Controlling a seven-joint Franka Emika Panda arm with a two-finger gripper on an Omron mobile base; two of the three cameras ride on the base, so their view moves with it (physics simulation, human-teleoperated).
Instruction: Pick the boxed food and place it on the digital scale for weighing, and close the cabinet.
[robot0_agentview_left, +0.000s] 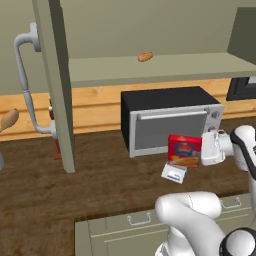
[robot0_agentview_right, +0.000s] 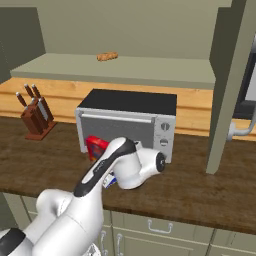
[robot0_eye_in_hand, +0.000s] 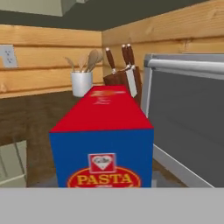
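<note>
The boxed food is a red box with a blue patch and a yellow-orange picture, upright just in front of the toaster oven. My gripper reaches it from the right and looks shut on its right side. The box sits close in the hand view, with "PASTA" on its blue face; my fingertips are hidden there. The digital scale, a small light pad with a bluish strip, lies directly under the box's lower edge. I cannot tell whether they touch. The cabinet door stands open, edge-on, with its curved handle.
A toaster oven stands behind the box. A brown bread-like lump lies on the cabinet shelf. The other cabinet door hangs open at the right. A knife block and a utensil cup stand to the left. Drawers run below the counter.
</note>
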